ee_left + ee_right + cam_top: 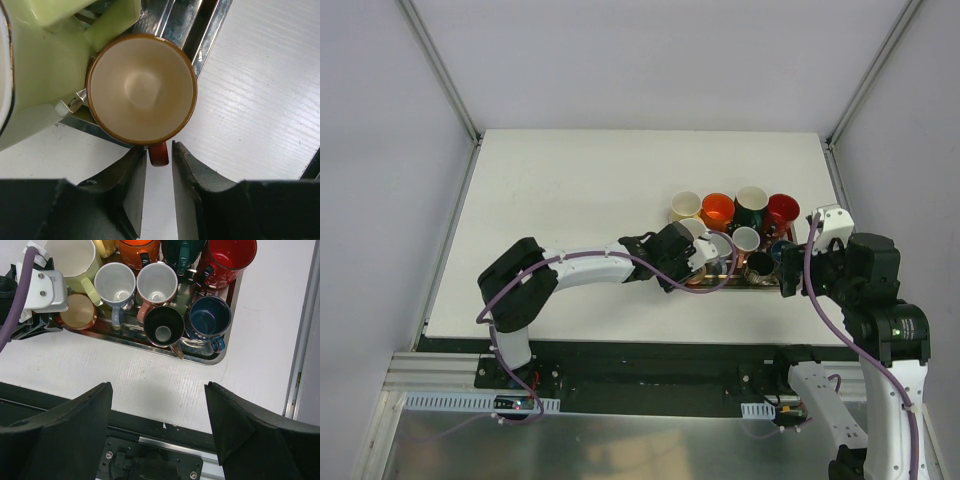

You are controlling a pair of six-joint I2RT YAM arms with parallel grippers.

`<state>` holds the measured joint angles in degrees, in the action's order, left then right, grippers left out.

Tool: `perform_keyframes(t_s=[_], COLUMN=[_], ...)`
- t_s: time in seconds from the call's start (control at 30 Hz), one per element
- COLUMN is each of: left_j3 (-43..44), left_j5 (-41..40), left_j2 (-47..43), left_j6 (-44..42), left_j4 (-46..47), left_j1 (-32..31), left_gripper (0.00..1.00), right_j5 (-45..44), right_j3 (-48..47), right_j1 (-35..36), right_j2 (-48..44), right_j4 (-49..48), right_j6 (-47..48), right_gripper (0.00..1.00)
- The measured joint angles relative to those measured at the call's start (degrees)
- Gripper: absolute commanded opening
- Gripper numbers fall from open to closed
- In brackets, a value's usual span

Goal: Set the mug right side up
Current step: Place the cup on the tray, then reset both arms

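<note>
A brown mug (142, 90) with a cream inside stands upright, mouth up, at the near left corner of the metal tray (210, 30). It also shows in the right wrist view (80, 311). Its reddish handle (158, 154) points toward my left gripper (159, 150). That gripper's jaws stand astride the handle tip, narrowly open, with a thin gap on the right side. In the top view my left gripper (712, 262) covers this mug. My right gripper (157, 387) is wide open and empty, over the table near the tray's right corner.
The tray (210, 360) holds several other upright mugs: pale green (70, 260), white (115, 282), a second white one (157, 284), black (164, 326), blue (210, 316), red (229, 257) and orange (137, 250). The pale green mug (45, 65) presses against the brown one.
</note>
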<state>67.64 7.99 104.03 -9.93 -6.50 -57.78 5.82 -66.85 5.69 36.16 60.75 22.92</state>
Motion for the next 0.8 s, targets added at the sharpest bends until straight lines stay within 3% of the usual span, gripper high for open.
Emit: perform_keyframes(t_s=[0.37,0.43,0.47,0.67,0.8], left_j3=[-0.11,-1.29,-2.40,-6.51,-5.25], left_j5=[-1.11,-1.09,-1.07,-2.23,-3.17], left_j2=[-1.14,-3.63,-5.86,-23.76,-32.20], left_j6=[-0.15,-0.46,-0.90,-1.88,-1.75], left_j4=[-2.78,-3.69,-4.22,-7.52,-10.23], left_j1=[0.00,0.00,0.00,0.02,2.40], left_gripper=[0.61,0.78,0.99,0.99,0.99], right_j5=[0.66,0.66,0.66,1.31,0.96], right_j3=[-0.52,-1.18,-1.51,-5.14,-9.05], right_j1=[-0.09,-0.11,-0.11,-0.15,-0.15], right_j2=[0.74,1.22,1.42,5.05,11.37], right_j4=[0.33,0.55,0.55,0.46,-1.75], right_j6=[0.04,0.04,0.07,-0.52,-3.96], right_gripper=[0.82,0.84,0.85,0.98,0.99])
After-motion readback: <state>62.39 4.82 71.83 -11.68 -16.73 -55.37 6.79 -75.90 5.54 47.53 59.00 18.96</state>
